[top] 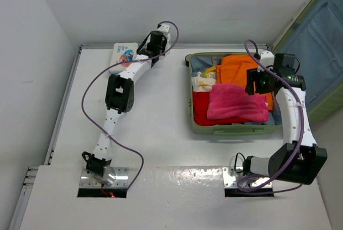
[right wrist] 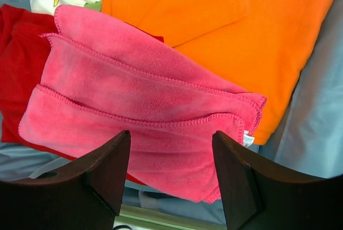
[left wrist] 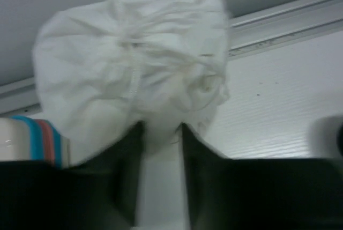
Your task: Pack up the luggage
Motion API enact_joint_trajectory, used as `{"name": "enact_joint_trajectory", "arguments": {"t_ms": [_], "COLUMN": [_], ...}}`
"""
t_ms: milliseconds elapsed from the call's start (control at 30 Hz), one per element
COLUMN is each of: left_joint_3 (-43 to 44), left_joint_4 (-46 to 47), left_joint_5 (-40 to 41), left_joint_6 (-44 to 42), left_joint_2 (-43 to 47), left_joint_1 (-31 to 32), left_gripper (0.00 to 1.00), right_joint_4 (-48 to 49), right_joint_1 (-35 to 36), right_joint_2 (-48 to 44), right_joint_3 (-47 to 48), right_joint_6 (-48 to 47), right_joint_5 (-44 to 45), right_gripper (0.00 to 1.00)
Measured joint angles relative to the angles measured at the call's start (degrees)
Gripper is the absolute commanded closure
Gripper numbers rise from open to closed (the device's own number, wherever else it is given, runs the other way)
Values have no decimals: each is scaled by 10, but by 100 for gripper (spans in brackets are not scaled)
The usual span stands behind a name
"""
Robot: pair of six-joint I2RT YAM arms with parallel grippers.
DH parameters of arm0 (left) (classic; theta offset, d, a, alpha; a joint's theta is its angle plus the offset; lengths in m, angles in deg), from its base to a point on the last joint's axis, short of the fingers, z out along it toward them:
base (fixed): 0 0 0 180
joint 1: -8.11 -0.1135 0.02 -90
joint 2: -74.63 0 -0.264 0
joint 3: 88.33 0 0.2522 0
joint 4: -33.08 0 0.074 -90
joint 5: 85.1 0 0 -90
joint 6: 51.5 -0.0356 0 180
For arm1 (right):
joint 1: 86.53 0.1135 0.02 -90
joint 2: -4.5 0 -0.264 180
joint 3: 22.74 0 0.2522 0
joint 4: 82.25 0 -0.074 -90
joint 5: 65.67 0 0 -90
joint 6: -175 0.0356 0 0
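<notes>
Packing looks well along, with one more piece ready to go in: the left gripper [left wrist: 161,132] is clamped on a bunched white cloth [left wrist: 134,64], which balloons up just past its fingertips, and the printed box [top: 122,56] sits close beside it. The luggage [top: 230,130] lies well off to that gripper's right, directly under the right gripper [right wrist: 171,136]. That one hovers over a folded pink towel [right wrist: 134,90] with its fingers spread wide and holding nothing. I judge the next move to be a carry across the table to the case. It calls for the right arm to clear the opening first, then a release over the pile rather than over the rim. The luggage is a light-green hard shell lying open, its lid [top: 313,42] standing up beyond the right gripper with blue lining showing. Below the fingers an orange garment [right wrist: 214,21] and a red garment [right wrist: 16,53] fill most of the tray
</notes>
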Motion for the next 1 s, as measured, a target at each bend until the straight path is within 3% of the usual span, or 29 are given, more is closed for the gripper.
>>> {"name": "enact_joint_trajectory", "arguments": {"t_ms": [33, 67, 267, 400, 600, 767, 1000], "left_joint_3": [-1, -5, -68, -147, -158, -156, -134], "left_joint_4": [3, 9, 26, -6, -42, -36, -45], "left_joint_5": [1, 1, -10, -50, -95, -139, -186], "left_joint_6": [3, -2, -13, -19, -22, -17, -50], "left_joint_2": [0, 1, 36, 110, 230, 332, 351], "left_joint_1": [-3, -7, -14, -15, 4, 62, 167], "left_gripper": [98, 100, 100, 100, 100, 100, 100], "right_joint_4": [0, 0, 0, 1, 3, 6, 8], "right_joint_1": [0, 0, 0, 4, 16, 19, 7], "right_joint_2": [0, 0, 0, 0, 0, -12, -51], "right_joint_3": [-2, -4, -5, -5, -5, -13, -32], "right_joint_6": [1, 3, 14, 21, 31, 36, 37], "right_joint_5": [0, 0, -2, -4, -9, -12, -12], "right_gripper": [40, 41, 45, 45, 45, 45, 45]}}
